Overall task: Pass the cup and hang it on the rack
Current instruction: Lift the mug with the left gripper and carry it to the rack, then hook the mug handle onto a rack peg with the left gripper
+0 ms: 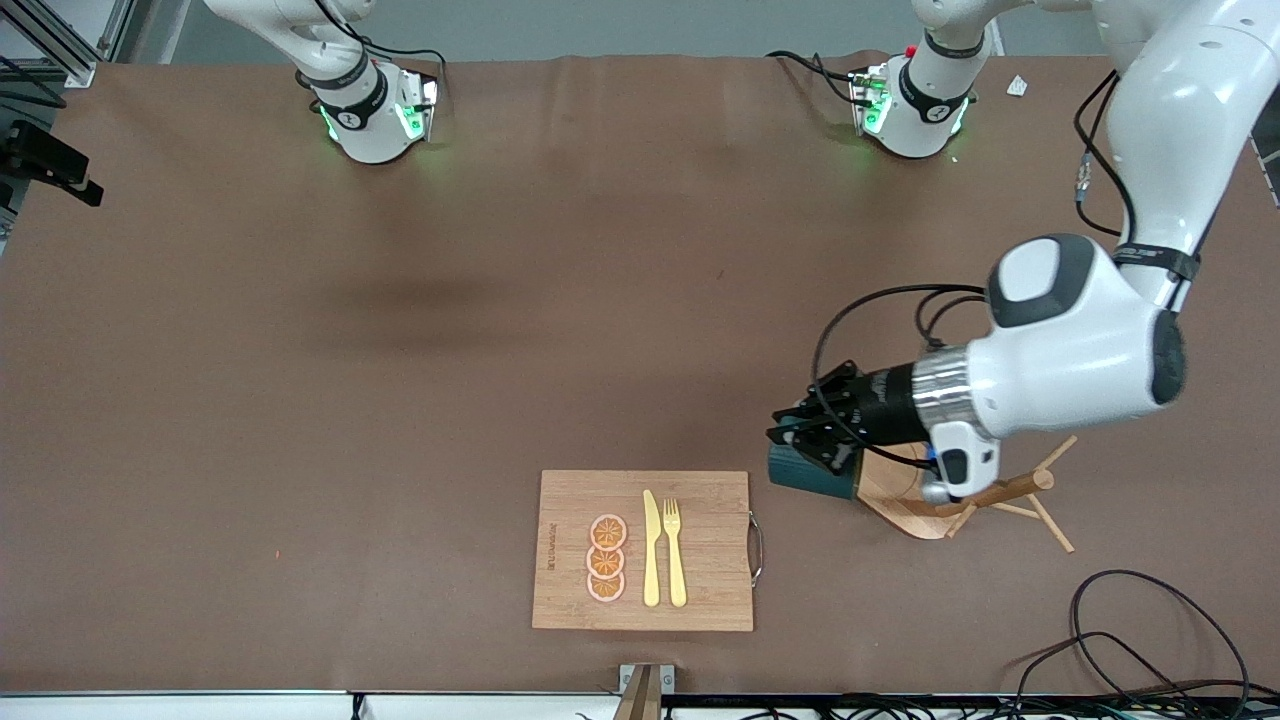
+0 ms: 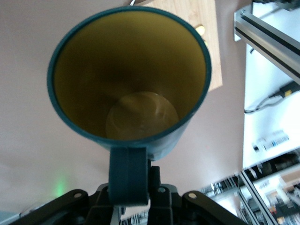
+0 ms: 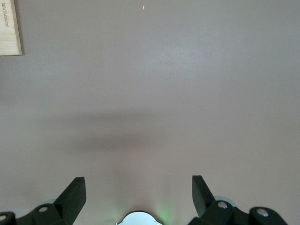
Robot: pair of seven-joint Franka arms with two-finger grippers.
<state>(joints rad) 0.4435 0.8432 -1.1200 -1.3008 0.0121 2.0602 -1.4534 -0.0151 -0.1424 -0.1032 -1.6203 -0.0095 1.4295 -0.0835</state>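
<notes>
The dark teal cup (image 1: 810, 477) is held by its loop handle in my left gripper (image 1: 812, 440), which is shut on it. The cup is held tilted in the air near the oval base of the wooden rack (image 1: 898, 497), toward the left arm's end; it does not touch the table. The left wrist hides part of the rack; its post and thin pegs (image 1: 1040, 500) show past it. In the left wrist view the cup's ochre inside (image 2: 129, 75) fills the frame above the left gripper (image 2: 133, 199). My right gripper (image 3: 138, 190) is open and empty above bare table.
A bamboo cutting board (image 1: 700, 510) with orange slices, a yellow knife and a fork lies near the front edge, beside the cup. Its corner shows in the right wrist view (image 3: 9, 28). Loose black cables (image 1: 1130, 640) lie at the front corner past the rack.
</notes>
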